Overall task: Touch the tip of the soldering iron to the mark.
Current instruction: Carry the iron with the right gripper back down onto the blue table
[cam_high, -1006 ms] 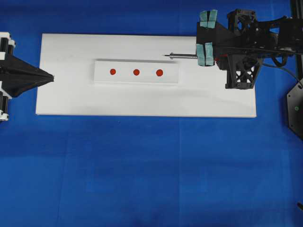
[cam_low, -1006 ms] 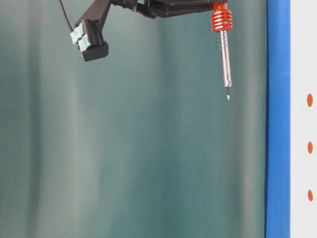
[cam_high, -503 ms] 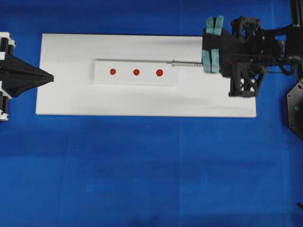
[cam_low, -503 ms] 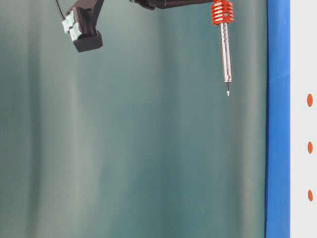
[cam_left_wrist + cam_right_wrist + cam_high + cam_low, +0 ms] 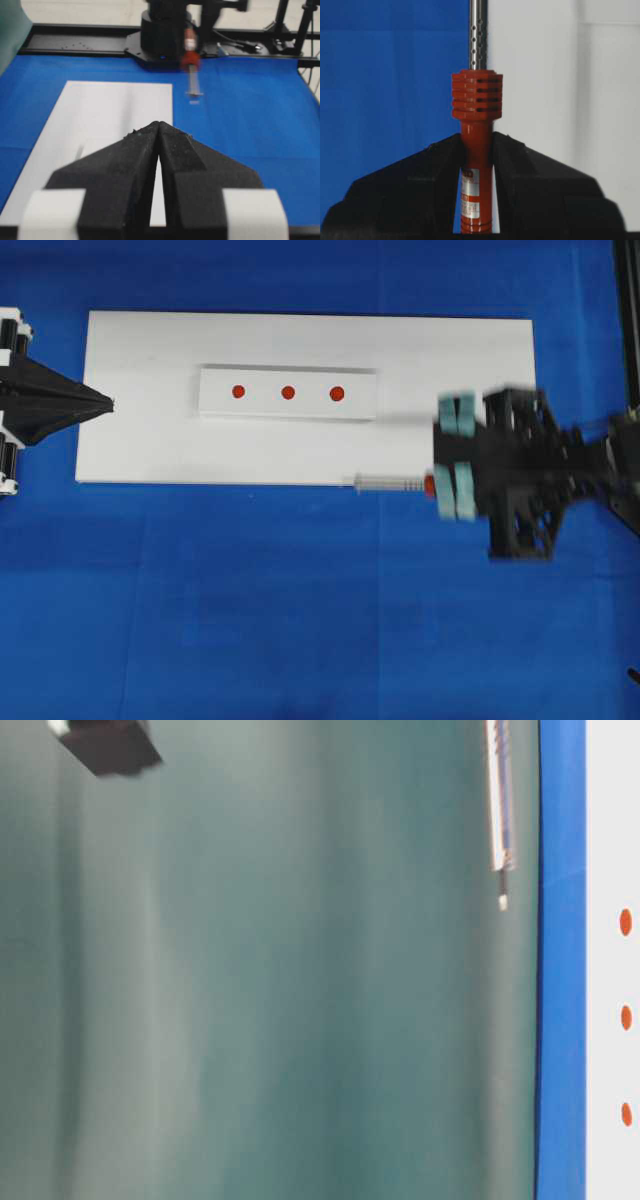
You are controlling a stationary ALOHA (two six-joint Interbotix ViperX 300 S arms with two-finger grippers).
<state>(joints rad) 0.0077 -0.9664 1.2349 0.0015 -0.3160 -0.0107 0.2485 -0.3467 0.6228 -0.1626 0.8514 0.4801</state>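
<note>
Right wrist view — soldering iron (image 5: 476, 130) between right gripper (image 5: 476, 150) jaws

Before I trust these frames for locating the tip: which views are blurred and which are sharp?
Overhead: the right gripper and soldering iron are motion-smeared, while the board and red marks are crisp. Table-level: the iron's shaft streaks at the top. Left wrist: the iron is soft and the left gripper is fairly clear. Right wrist: the handle is sharp.

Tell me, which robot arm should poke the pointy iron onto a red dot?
The right one, probably. The right gripper already clamps the soldering iron, whose tip points along the white board's near edge. The left gripper is shut, empty, beside the board's far end.
</note>
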